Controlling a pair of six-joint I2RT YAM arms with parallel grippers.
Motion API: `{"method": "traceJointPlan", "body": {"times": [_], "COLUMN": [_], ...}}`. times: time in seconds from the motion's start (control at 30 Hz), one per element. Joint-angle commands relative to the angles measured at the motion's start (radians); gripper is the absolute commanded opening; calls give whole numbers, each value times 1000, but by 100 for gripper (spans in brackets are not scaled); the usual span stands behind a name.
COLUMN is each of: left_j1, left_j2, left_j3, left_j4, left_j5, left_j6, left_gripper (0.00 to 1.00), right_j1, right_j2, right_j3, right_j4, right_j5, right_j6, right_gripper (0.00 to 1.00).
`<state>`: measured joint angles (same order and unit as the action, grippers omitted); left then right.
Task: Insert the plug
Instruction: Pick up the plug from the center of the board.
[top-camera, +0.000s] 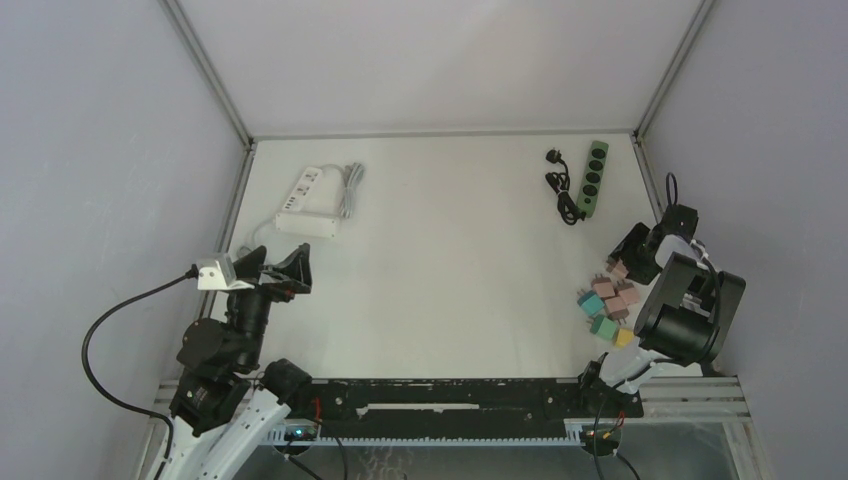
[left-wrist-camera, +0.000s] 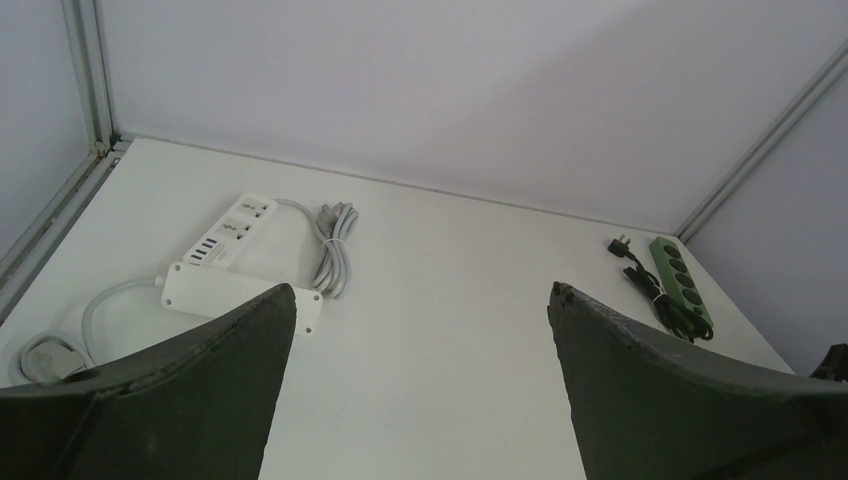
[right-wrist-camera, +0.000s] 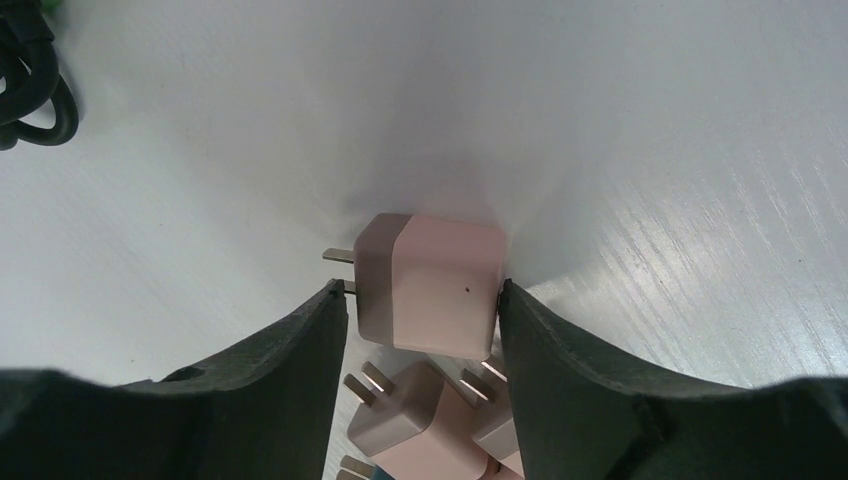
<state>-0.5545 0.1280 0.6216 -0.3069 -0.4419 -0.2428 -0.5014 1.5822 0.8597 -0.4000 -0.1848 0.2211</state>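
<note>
While the left pincer (top-camera: 275, 268) hangs with its fingers spread as wide as they go and nothing between them, above the near left of the surface (top-camera: 450, 270), the right pincer (top-camera: 625, 258) is down at the far right edge among a heap of small coloured plugs (top-camera: 610, 305). Seen from the right wrist, its two dark fingers (right-wrist-camera: 290, 380) stand on either side of one pink plug (right-wrist-camera: 440, 285) that lies flat on the surface, its brown end and two metal prongs pointing left. The right-hand finger touches the plug's side; the left-hand one sits right at the prongs, just beside the brown end, and I cannot tell whether the plug is truly gripped. More pink plugs (right-wrist-camera: 410, 425) lie just in front of it, nearer the camera. A green power strip (top-camera: 594, 178) with its coiled black cable (top-camera: 562, 192) lies at the far right corner, well apart from the plugs. Two white power strips (top-camera: 308, 205) with grey cords lie at the far left.
</note>
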Motion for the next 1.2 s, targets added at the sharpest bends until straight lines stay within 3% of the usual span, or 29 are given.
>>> {"method": "traceJointPlan", "body": {"times": [0.0, 0.47, 0.87, 1.17], "left_j1": [-7, -7, -8, -8], "left_j2": [-7, -2, 44, 174], "left_j3": [-6, -3, 4, 96], "left_j4": [33, 33, 31, -59], "left_j5": [8, 22, 99, 152], "left_j6": [22, 22, 2, -109], "left_gripper": [100, 100, 100, 100], "right_j1": [8, 102, 340, 582], "right_j2": [-8, -50, -214, -364], "right_j3": [33, 46, 65, 57], "right_j4": [12, -12, -49, -42], "right_j5": [6, 19, 0, 28], "right_j6": [-21, -29, 18, 49], "right_gripper": [63, 49, 47, 46]}}
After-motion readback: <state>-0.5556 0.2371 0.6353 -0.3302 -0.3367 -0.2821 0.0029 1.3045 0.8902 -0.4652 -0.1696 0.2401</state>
